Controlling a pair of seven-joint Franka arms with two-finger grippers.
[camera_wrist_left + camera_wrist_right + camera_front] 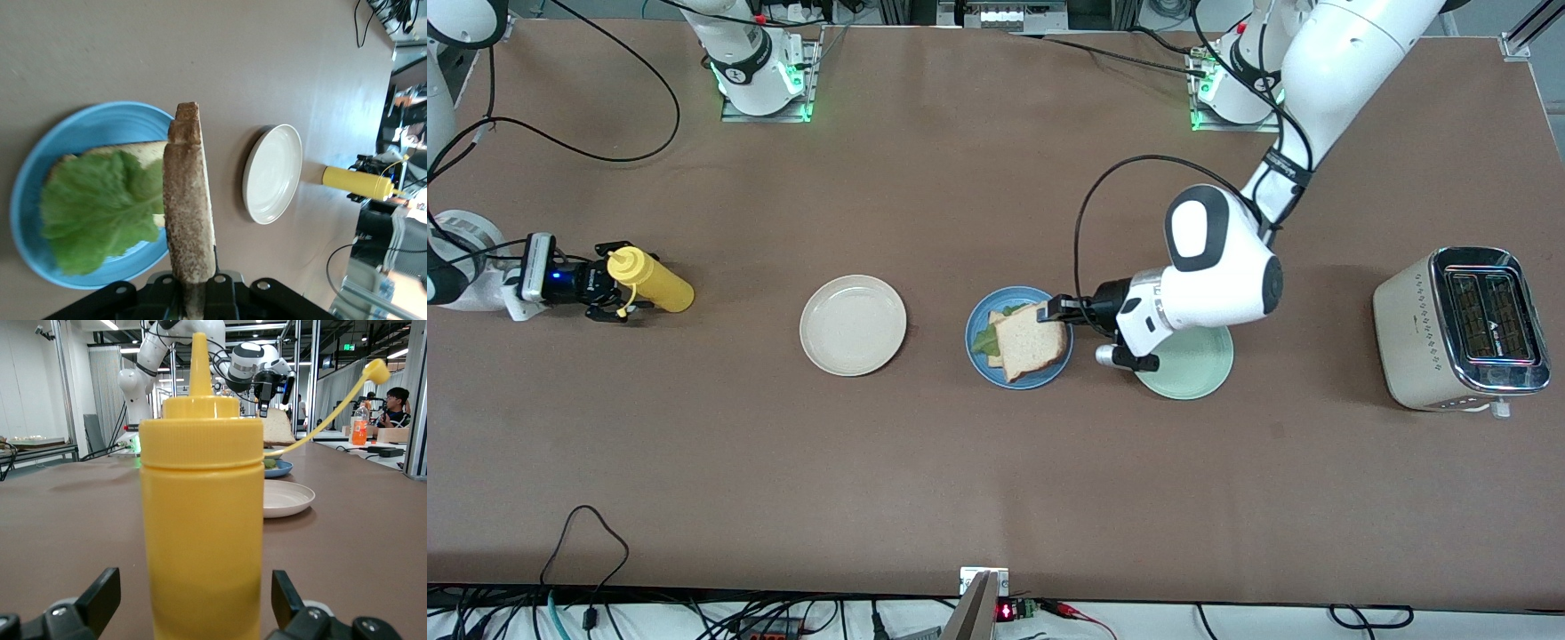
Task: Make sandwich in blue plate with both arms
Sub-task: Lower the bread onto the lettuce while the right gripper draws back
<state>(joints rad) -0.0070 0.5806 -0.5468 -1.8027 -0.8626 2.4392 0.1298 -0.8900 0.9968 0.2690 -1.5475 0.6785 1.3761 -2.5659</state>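
The blue plate [996, 300] lies mid-table with a bread slice and a green lettuce leaf [987, 340] on it. My left gripper [1047, 309] is shut on the edge of a second bread slice [1036, 342], which it holds tilted over the lettuce. The left wrist view shows that slice [190, 213] edge-on in the left gripper [193, 297], over the lettuce [100, 207] and blue plate [40, 173]. At the right arm's end, my right gripper [615, 280] stands open around an upright yellow squeeze bottle [660, 286], its fingers [100, 593] clear of the bottle [200, 520].
A cream-white plate [853, 324] lies between the bottle and the blue plate. A mint-green plate [1192, 369] sits under the left wrist. A cream toaster [1463, 329] stands at the left arm's end. Cables trail along the table's edges.
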